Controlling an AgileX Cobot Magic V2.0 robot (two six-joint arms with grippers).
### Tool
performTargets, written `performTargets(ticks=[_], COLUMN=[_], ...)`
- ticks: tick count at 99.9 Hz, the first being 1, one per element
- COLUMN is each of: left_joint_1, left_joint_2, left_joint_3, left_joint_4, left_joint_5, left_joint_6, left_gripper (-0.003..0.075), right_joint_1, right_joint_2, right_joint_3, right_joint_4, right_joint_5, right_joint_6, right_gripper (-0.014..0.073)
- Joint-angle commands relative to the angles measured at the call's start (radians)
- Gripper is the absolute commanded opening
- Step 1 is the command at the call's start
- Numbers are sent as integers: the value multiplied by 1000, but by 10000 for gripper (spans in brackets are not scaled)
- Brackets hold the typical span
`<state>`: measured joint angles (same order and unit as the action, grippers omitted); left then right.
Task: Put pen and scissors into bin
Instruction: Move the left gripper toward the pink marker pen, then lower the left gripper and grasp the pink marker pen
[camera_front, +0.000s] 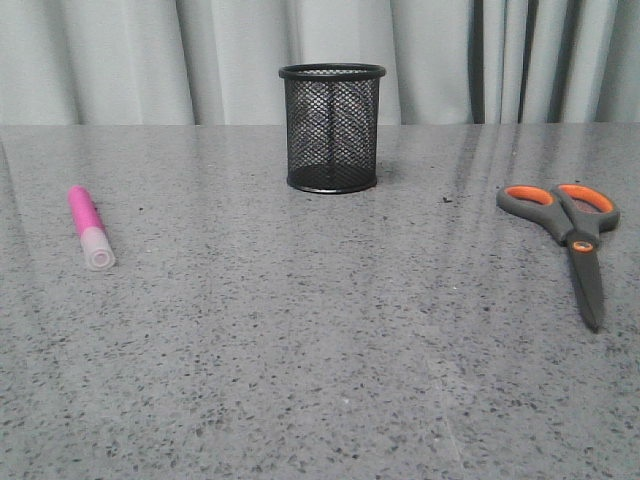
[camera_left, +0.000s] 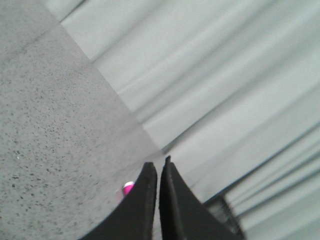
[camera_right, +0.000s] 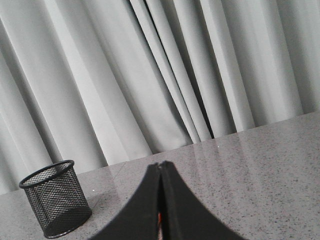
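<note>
— Can you see either arm over the table from the front?

— No, neither arm shows there. Only the wrist cameras catch the fingers.

— How does the left gripper (camera_left: 158, 172) stand?

— Its two black fingers (camera_left: 145, 200) are pressed together, with just a thin seam between the tips, and they hold nothing.

— And the right gripper (camera_right: 160, 165)?

— The same. Its dark fingers (camera_right: 142, 205) meet at the tips, jaws closed, nothing clamped, and it is raised above the surface.

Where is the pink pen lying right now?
In the front view the pen lies flat on the table's left side, well left of the bin, far from the scissors.
</note>
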<state>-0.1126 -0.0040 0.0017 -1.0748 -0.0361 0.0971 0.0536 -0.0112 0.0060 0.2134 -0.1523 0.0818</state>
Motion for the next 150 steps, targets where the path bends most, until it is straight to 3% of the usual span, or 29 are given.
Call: performTargets(ticks=[1, 15, 26, 35, 44, 55, 64, 88, 108, 133, 150], left_joint_1=[-8, -8, -8, -8, -8, -8, -8, -12, -99, -195, -195], left_joint_2=[-31, -26, 42, 166, 314, 536, 721, 1139, 1349, 1472, 1508], left_joint_3=[41, 12, -101, -238, -380, -544, -676, -962, -1120, -1183, -1183], left_joint_4=[-103, -73, 145, 327, 392, 427, 451, 556, 589, 936, 951], left_joint_5=[-61, -25, 108, 208, 274, 425, 565, 836, 805, 806, 797], left_joint_6=[-6, 5, 106, 130, 130, 133, 119, -83, -213, -551, -607], left_gripper=[-19, -15, 41, 160, 310, 414, 401, 314, 314, 315, 314], right_joint_1=[-4, 0, 6, 12, 12, 12, 12, 12, 12, 12, 12], right_joint_2=[-15, 23, 94, 175, 278, 400, 478, 519, 519, 519, 519], right_joint_3=[-55, -140, -231, -306, -381, -463, -503, -535, -535, -535, -524], right_joint_4=[3, 3, 3, 3, 3, 3, 3, 3, 3, 3, 3], right_joint_5=[-55, 40, 152, 236, 316, 403, 419, 419, 421, 444, 460], right_joint_6=[7, 7, 7, 7, 7, 7, 7, 7, 7, 7, 7], right_gripper=[-69, -68, -9, 136, 296, 370, 369, 369, 369, 369, 369])
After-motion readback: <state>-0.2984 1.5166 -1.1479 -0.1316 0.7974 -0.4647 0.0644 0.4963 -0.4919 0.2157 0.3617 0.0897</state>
